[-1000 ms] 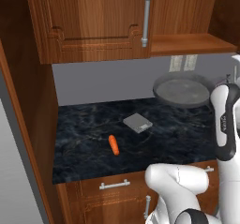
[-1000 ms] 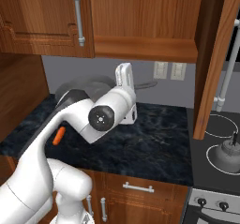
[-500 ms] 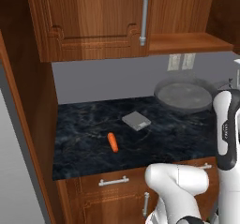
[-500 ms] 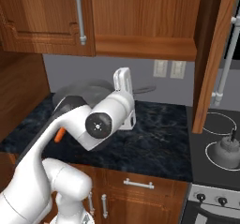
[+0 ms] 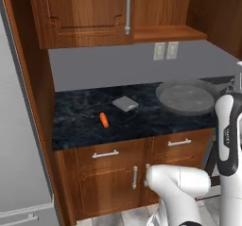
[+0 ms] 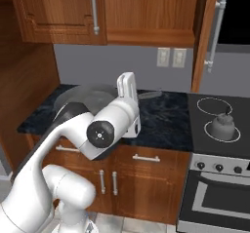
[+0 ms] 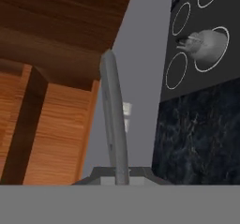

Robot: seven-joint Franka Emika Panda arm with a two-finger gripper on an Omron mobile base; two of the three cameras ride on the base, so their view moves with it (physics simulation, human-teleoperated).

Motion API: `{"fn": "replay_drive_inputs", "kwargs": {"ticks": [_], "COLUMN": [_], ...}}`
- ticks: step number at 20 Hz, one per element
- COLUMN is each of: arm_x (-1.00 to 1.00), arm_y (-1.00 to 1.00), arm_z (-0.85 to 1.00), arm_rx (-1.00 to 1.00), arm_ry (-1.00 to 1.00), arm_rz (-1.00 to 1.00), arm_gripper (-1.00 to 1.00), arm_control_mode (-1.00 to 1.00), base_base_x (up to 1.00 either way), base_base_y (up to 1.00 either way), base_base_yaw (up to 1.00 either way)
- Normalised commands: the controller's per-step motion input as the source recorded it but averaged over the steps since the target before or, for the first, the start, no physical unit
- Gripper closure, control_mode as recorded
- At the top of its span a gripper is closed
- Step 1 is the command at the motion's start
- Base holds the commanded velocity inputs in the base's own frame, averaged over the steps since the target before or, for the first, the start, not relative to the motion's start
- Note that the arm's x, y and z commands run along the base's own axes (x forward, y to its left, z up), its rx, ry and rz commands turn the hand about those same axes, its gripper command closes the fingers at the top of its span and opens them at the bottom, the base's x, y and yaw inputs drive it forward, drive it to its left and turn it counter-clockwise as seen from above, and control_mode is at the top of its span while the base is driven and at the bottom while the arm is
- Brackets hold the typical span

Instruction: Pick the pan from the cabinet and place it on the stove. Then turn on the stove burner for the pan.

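Note:
The pan (image 5: 184,97), a round dark-grey dish, hangs level over the right part of the dark counter; in the right base view the pan (image 6: 87,96) shows behind my arm. Its long grey handle (image 7: 115,120) runs up from my gripper (image 7: 121,175), which is shut on it. The cabinet (image 5: 85,12) hangs above, its door (image 6: 210,37) standing open. The stove (image 6: 205,125) lies to the right, black glass with white burner rings (image 6: 213,105). A small grey kettle (image 6: 223,126) sits on the near ring.
A small orange piece (image 5: 104,120) and a flat grey block (image 5: 125,104) lie on the counter (image 5: 80,126). Drawers and low doors run under it. A tall wooden side panel (image 5: 28,78) borders the left. Black knobs (image 6: 218,167) line the stove front.
The base has backed away: the counter looks smaller and sits higher in both base views and more of the stove came into sight. The pan stays in the gripper.

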Motion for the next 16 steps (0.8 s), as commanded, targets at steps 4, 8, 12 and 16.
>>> {"fn": "replay_drive_inputs", "kwargs": {"ticks": [4, 8, 12, 16], "arm_x": [0.0, 0.0, 0.0, 0.0], "arm_y": [0.0, 0.0, 0.0, 0.0], "arm_z": [0.0, 0.0, 0.0, 0.0], "arm_rx": [0.0, 0.0, 0.0, 0.0], "arm_ry": [0.0, 0.0, 0.0, 0.0], "arm_rz": [0.0, 0.0, 0.0, 0.0], "arm_gripper": [1.0, 1.0, 1.0, 1.0], "arm_control_mode": [1.0, 1.0, 1.0, 1.0], "base_base_x": [-0.64, -0.59, -0.47, -0.35], "base_base_y": [-0.05, -0.19, -0.27, -0.46], "base_base_yaw": [-0.1, -0.09, -0.08, -0.06]}}
